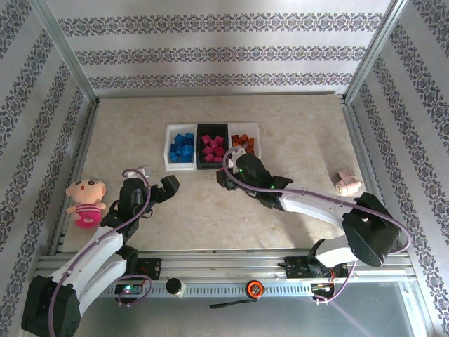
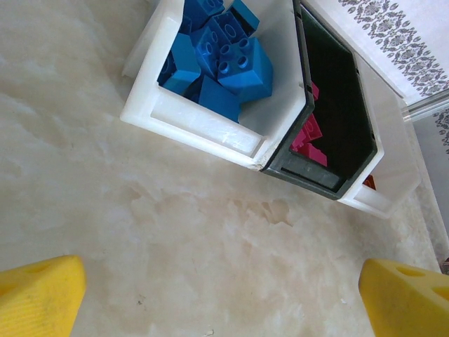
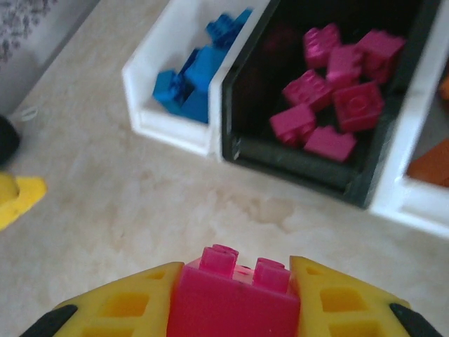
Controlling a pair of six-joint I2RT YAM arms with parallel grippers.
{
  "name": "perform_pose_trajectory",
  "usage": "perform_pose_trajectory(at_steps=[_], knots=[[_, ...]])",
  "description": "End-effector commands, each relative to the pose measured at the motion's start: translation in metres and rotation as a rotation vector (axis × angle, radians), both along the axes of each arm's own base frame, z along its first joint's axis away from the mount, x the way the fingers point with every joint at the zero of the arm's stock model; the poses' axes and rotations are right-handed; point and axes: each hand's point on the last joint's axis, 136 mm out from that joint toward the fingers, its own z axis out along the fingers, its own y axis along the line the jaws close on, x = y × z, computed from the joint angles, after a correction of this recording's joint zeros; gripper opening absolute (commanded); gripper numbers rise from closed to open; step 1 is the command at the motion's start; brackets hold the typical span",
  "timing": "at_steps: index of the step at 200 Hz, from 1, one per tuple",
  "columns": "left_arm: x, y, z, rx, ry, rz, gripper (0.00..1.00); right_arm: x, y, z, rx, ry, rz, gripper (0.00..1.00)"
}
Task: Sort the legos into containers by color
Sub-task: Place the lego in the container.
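Three containers stand in a row: a white tray (image 1: 170,156) of blue legos (image 1: 182,147), a black tray (image 1: 212,130) of pink legos (image 1: 213,147), and a white tray (image 1: 255,133) of orange-brown legos (image 1: 244,142). My right gripper (image 1: 226,172) hovers just in front of the black tray (image 3: 295,165), shut on a pink lego (image 3: 231,302) with its studs up. My left gripper (image 1: 154,179) is wide open over bare table, near the blue tray's (image 2: 189,123) front corner, its yellow fingers (image 2: 35,298) far apart with nothing between them.
A pink-dressed doll (image 1: 86,201) lies at the table's left edge. A small pinkish roll (image 1: 347,184) lies to the right. Metal frame posts and patterned walls close in the table on three sides.
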Motion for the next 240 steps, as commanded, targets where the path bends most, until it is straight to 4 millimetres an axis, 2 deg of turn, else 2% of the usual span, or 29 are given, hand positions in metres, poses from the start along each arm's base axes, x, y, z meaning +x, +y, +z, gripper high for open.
perform_pose_trajectory(at_steps=[1, 14, 46, 75, 110, 145, 173, 205, 240], knots=[[0.001, -0.005, 0.004, -0.024, -0.022, -0.015, 1.00, 0.017, -0.005, 0.017, 0.007, -0.017, -0.007, 0.33], [0.001, -0.005, 0.005, -0.026, -0.023, -0.015, 1.00, 0.031, -0.007, 0.024, -0.004, -0.031, -0.029, 0.33], [0.002, -0.006, 0.007, -0.033, -0.026, -0.015, 1.00, 0.072, -0.006, 0.016, -0.057, -0.007, -0.079, 0.33], [0.002, -0.007, 0.009, -0.032, -0.025, -0.022, 1.00, 0.104, 0.009, 0.008, -0.101, -0.002, -0.086, 0.33], [0.002, -0.008, 0.011, -0.036, -0.023, -0.027, 1.00, 0.131, 0.029, -0.005, -0.124, 0.021, -0.077, 0.36], [0.002, -0.009, 0.013, -0.038, -0.022, -0.032, 1.00, 0.141, 0.059, -0.011, -0.087, 0.059, 0.016, 0.48], [0.003, -0.010, 0.014, -0.044, -0.025, -0.033, 1.00, 0.144, 0.069, -0.010, -0.037, 0.071, 0.045, 0.61], [0.004, -0.010, 0.019, -0.033, -0.028, -0.036, 1.00, 0.145, 0.054, 0.005, 0.004, 0.043, 0.003, 0.68], [0.009, -0.008, 0.030, -0.018, -0.056, -0.029, 1.00, 0.124, 0.022, 0.034, 0.016, -0.038, -0.041, 0.71]])
